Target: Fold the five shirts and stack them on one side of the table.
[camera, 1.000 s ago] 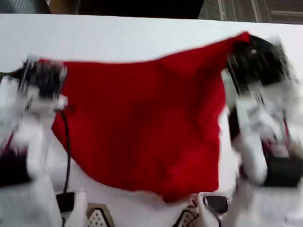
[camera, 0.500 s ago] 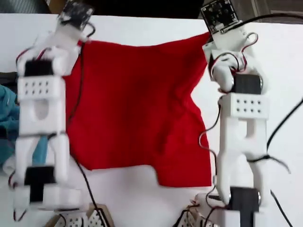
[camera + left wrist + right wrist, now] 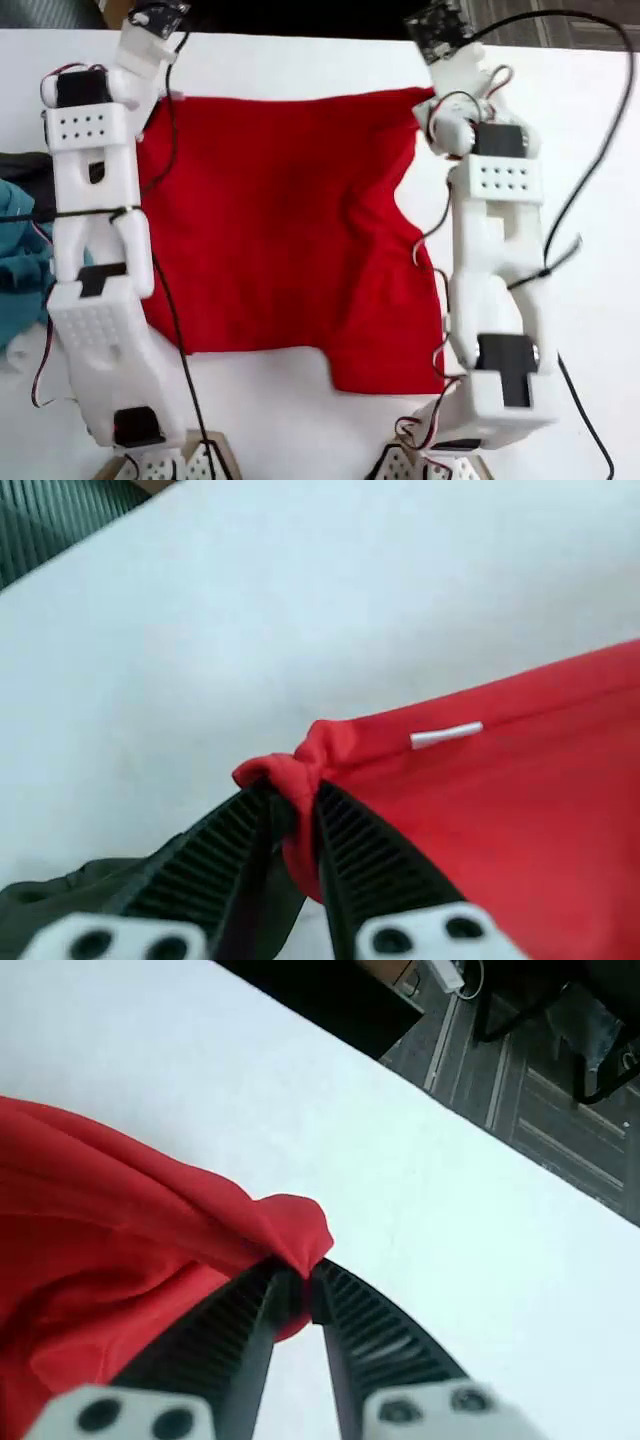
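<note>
A red shirt (image 3: 280, 230) lies spread on the white table (image 3: 300, 60) between the two arms. My left gripper (image 3: 295, 800) is shut on the shirt's far left corner (image 3: 290, 770), bunched between the black fingers (image 3: 225, 845); a small white tag (image 3: 447, 735) shows on the hem. My right gripper (image 3: 295, 1285) is shut on the far right corner (image 3: 295, 1230) of the red shirt (image 3: 110, 1240). In the high view the left arm (image 3: 95, 200) and the right arm (image 3: 495, 220) stretch toward the table's far edge. Teal cloth (image 3: 20, 260) lies at the left edge.
The table's far edge (image 3: 300, 35) lies just beyond both grippers, with dark floor behind. Cables (image 3: 170, 330) run along the arms. Both arm bases (image 3: 300, 465) stand at the near edge. Bare table (image 3: 600, 180) opens to the right of the right arm.
Both arms carried the red shirt from above the table out to the far edge and lowered it. It now lies spread out, its right side still rumpled, with its far hem pulled nearly straight.
</note>
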Robot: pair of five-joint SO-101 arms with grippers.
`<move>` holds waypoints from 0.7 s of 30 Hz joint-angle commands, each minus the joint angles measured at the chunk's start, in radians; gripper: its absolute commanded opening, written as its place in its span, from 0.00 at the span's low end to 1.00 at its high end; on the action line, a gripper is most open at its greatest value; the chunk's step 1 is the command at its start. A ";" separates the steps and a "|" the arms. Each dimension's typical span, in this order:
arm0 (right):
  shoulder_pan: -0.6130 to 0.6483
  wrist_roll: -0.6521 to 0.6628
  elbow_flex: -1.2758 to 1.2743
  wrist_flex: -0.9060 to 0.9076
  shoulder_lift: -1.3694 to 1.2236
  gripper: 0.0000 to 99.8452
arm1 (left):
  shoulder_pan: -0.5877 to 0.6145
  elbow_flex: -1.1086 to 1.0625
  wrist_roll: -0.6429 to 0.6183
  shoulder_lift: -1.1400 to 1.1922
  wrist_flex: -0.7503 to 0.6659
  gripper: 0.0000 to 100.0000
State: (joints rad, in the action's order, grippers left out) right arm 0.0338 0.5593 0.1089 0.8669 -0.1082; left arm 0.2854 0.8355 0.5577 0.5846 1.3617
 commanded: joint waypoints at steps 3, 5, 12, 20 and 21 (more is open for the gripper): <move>0.005 -0.006 0.112 -0.048 -0.160 0.02 | 0.032 0.102 0.009 0.055 0.029 0.02; 0.004 -0.006 0.158 -0.045 -0.228 0.02 | 0.026 0.102 0.011 0.078 0.025 0.02; 0.001 -0.006 0.298 0.031 -0.369 0.02 | 0.018 0.131 0.011 0.114 0.026 0.02; 0.002 0.000 0.400 0.312 -0.366 0.02 | 0.014 0.226 0.058 0.118 0.295 0.02; -0.001 0.002 0.405 0.343 -0.366 0.02 | 0.017 0.226 0.068 0.118 0.341 0.02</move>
State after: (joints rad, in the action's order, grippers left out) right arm 0.0384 0.5593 0.4557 1.1201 -0.4887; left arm 0.2946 1.0134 0.5915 0.7135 1.5873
